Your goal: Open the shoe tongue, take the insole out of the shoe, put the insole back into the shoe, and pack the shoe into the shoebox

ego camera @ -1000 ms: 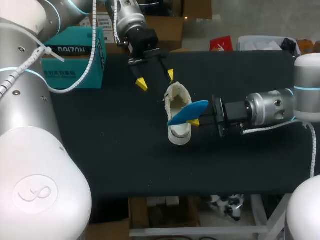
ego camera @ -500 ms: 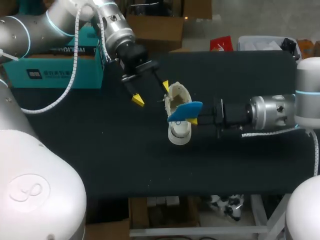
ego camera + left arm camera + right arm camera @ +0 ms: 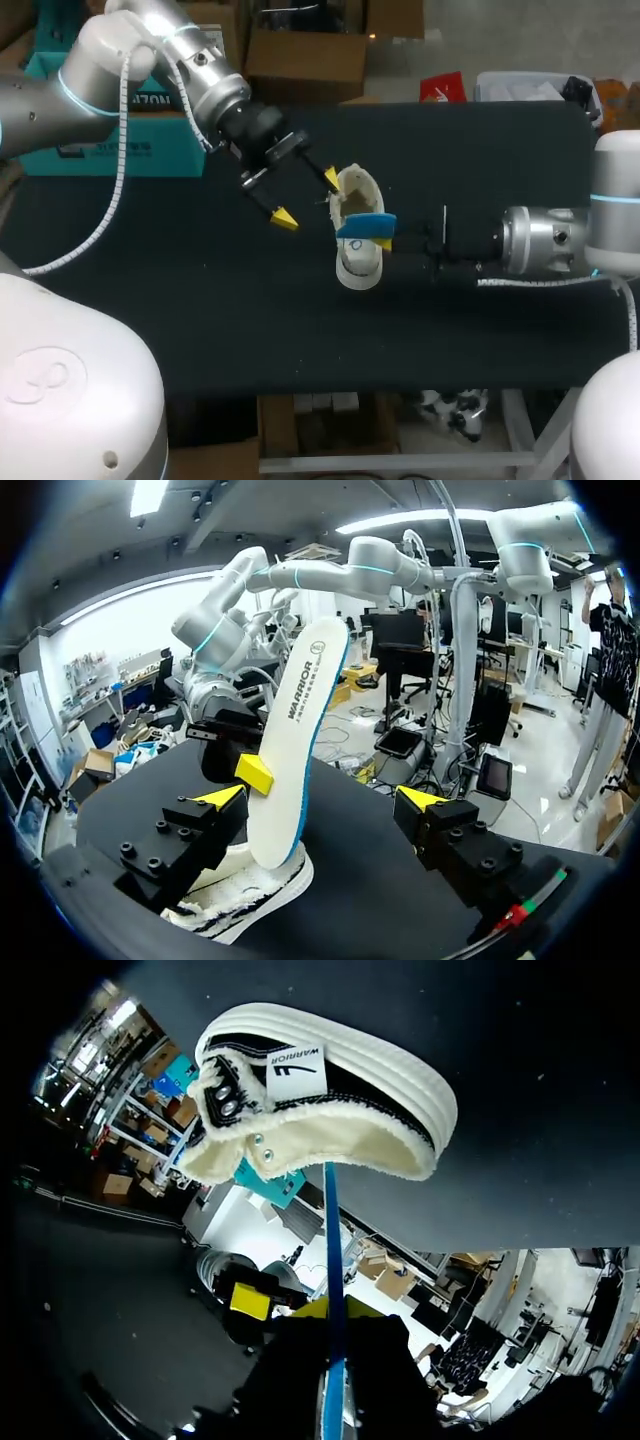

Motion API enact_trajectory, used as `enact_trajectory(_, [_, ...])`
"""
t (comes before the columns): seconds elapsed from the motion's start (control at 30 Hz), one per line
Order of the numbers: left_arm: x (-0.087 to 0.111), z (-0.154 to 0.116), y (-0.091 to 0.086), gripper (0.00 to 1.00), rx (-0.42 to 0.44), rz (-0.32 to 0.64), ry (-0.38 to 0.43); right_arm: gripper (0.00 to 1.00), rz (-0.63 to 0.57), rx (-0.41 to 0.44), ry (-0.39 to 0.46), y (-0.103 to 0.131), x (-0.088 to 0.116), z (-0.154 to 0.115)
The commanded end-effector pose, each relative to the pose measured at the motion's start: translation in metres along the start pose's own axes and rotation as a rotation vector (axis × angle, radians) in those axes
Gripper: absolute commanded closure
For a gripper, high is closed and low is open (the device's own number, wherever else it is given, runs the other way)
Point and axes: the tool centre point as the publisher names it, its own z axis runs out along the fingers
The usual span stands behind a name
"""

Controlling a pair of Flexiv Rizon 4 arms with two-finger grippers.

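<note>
A cream shoe (image 3: pixel 357 268) lies mid-table, its opening toward the left arm. My right gripper (image 3: pixel 386 240) is shut on a blue-edged white insole (image 3: pixel 366 224), which stands upright with its lower end above the shoe. In the left wrist view the insole (image 3: pixel 295 750) rises above the shoe (image 3: pixel 235 898) between the wide-open fingers of my left gripper (image 3: pixel 320 800), touching neither. In the right wrist view the insole (image 3: pixel 331 1250) shows edge-on, running from my right gripper (image 3: pixel 335 1312) toward the shoe's opening. The left gripper (image 3: pixel 308 198) sits at the shoe's far end. The teal shoebox (image 3: pixel 120 155) stands at back left.
The black table top (image 3: pixel 250 320) stretches wide in front of the shoe and to its left. My left arm crosses above the shoebox. The right arm lies low over the table's right side.
My left gripper has swung down and left, staying open beside the shoe's far end. The right gripper has rolled, turning the insole from slanted flat to upright over the shoe.
</note>
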Motion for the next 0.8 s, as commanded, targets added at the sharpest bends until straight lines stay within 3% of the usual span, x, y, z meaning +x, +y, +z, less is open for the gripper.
enact_trajectory(0.03, [0.001, 0.019, 0.010, 0.00, -0.036, 0.029, -0.411, 1.00, -0.001, -0.022, 0.009, -0.005, -0.002, 0.000])
enact_trajectory(0.07, [0.001, 0.023, 0.011, 0.00, -0.031, 0.027, -0.402, 1.00, 0.000, -0.027, 0.013, -0.004, -0.001, 0.000])
enact_trajectory(0.17, [-0.003, 0.031, 0.016, 0.00, -0.065, 0.044, -0.474, 1.00, -0.001, -0.036, 0.017, -0.002, 0.000, 0.002])
enact_trajectory(0.27, [-0.007, 0.038, 0.017, 0.12, -0.069, 0.077, -0.524, 1.00, -0.004, -0.042, 0.020, 0.002, 0.000, 0.005])
enact_trajectory(0.43, [-0.013, 0.044, 0.014, 0.19, -0.065, 0.098, -0.536, 1.00, -0.002, -0.056, 0.025, 0.007, 0.000, 0.006])
enact_trajectory(0.53, [-0.014, 0.046, 0.012, 0.34, -0.068, 0.110, -0.532, 1.00, -0.006, -0.070, 0.029, 0.008, 0.000, 0.007])
enact_trajectory(0.6, [-0.015, 0.048, 0.011, 0.55, -0.070, 0.112, -0.532, 1.00, -0.010, -0.075, 0.034, 0.008, -0.001, 0.006])
enact_trajectory(0.73, [-0.018, 0.051, 0.012, 0.67, -0.095, 0.119, -0.534, 1.00, -0.013, -0.078, 0.040, 0.008, -0.002, 0.005])
enact_trajectory(0.8, [-0.019, 0.053, 0.013, 0.68, -0.106, 0.121, -0.538, 1.00, -0.013, -0.078, 0.042, 0.008, -0.002, 0.005])
